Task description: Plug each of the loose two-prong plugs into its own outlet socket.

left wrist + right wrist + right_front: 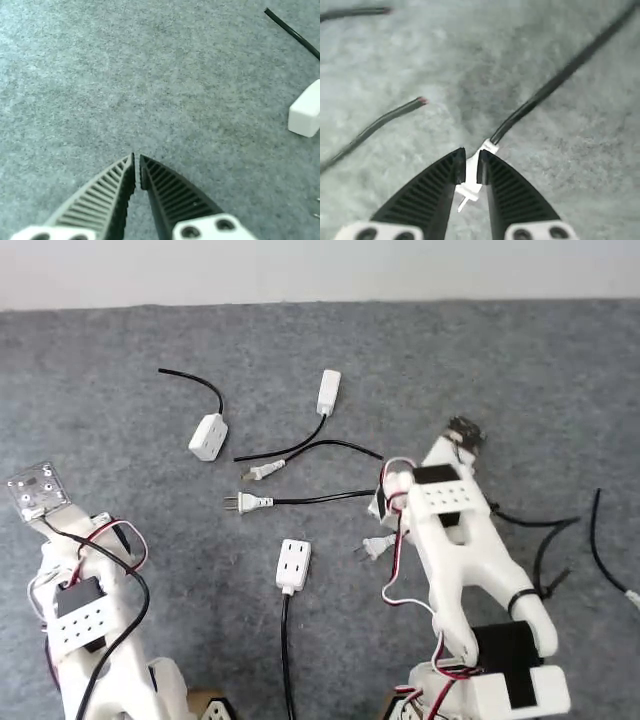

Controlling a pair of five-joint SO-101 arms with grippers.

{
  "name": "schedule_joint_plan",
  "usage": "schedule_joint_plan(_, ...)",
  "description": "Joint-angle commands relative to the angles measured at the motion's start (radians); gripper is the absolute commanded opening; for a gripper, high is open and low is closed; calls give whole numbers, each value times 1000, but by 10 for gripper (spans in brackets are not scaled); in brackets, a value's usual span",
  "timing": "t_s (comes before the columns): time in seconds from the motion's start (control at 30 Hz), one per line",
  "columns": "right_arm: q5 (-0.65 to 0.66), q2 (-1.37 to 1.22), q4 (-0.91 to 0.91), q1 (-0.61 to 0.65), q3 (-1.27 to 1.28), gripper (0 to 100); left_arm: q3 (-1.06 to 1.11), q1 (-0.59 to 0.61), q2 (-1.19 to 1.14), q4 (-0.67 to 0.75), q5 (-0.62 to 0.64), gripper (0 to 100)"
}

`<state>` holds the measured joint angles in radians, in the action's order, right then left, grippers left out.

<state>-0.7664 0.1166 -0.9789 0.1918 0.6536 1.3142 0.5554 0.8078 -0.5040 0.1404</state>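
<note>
Plug [469,189] sat pinched in right gripper [470,161], beside socket block [293,565]; prongs needed squaring to slots before pushing; left gripper [137,159] near-closed, empty.

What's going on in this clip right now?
The right gripper is shut on one white two-prong plug, whose black cord trails off across the grey carpet. The left gripper is shut on nothing, above bare carpet, with a white socket off to one side. A second plug and a third plug lie loose mid-table. No plug is in a socket yet.
</note>
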Motion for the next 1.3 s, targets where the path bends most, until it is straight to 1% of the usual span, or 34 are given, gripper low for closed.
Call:
schedule_joint_plan(0.0,-20,48,81,2,49,52,-10,-5,11,23,3,16)
schedule_joint_plan(0.27,-18,50,91,8,61,57,-8,-17,11,23,0,16)
schedule_joint_plan(0.33,-20,48,91,24,61,99,-8,-20,11,23,-31,16)
schedule_joint_plan(0.4,-21,48,88,38,72,163,-8,-20,11,23,-43,16)
schedule_joint_plan(0.47,-57,48,90,39,84,199,-8,-20,11,23,-44,16)
schedule_joint_plan(0.53,-84,48,90,39,86,187,-8,-20,11,23,-44,16)
schedule_joint_plan(0.73,-84,48,140,39,91,133,-8,-20,11,23,-46,16)
schedule_joint_plan(1.0,-84,15,176,35,87,132,-8,-20,11,21,-49,16)
schedule_joint_plan(1.17,-84,-73,165,16,41,129,-8,-20,11,21,-49,16)
schedule_joint_plan(1.27,-84,-79,142,19,31,129,-7,-20,11,21,-49,16)
